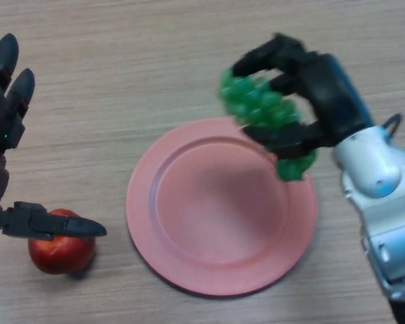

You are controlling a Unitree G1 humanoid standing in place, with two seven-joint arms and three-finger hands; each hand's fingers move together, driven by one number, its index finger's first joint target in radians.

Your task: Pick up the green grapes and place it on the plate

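Note:
A bunch of green grapes [263,111] is held in my right hand [317,94], whose fingers and thumb curl round it. The bunch hangs over the far right rim of a pink plate [216,209] that lies in the middle of the wooden table. The lower grapes [295,165] dangle just above the plate's right edge. My left hand [7,115] is at the left edge of the view, with its fingers straight and holding nothing. Its thumb [54,225] reaches over a red apple.
A red apple [61,253] lies on the table to the left of the plate, under my left hand's thumb. The wooden table [121,67] stretches behind and around the plate.

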